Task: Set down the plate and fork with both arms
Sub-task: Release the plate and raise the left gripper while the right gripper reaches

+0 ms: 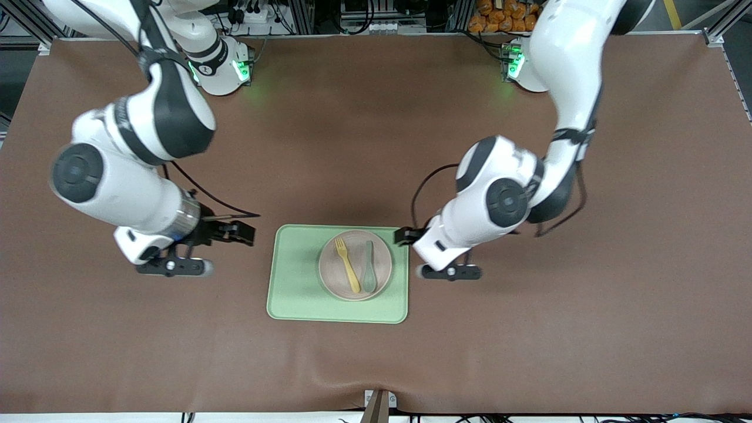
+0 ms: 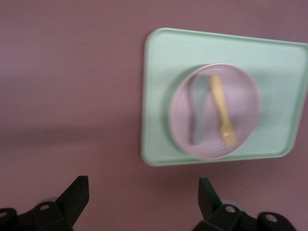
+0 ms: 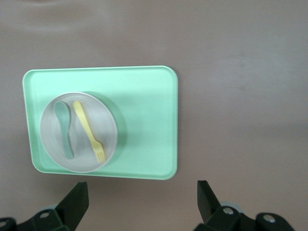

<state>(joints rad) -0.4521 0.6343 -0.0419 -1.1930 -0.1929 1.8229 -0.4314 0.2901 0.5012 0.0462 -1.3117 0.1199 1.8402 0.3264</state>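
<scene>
Front view: fork (image 1: 347,265) on plate (image 1: 355,265), between both open tools.

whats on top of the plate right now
On the round speckled beige plate lie a pale yellow plastic fork and a grey-green spoon, side by side, apart. The plate sits on the pale green rectangular tray, covering part of the tray's surface.

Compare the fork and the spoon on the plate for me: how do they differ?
Colour: the fork is pale yellow, the spoon grey-green. Pose: the fork lies slanted across the plate, the spoon nearly straight. Position: the fork sits toward the right arm's end of the plate, the spoon toward the left arm's. Head: the fork ends in tines, the spoon in a rounded bowl. Both lie side by side in the plate, are similar in length, and neither is held.
</scene>
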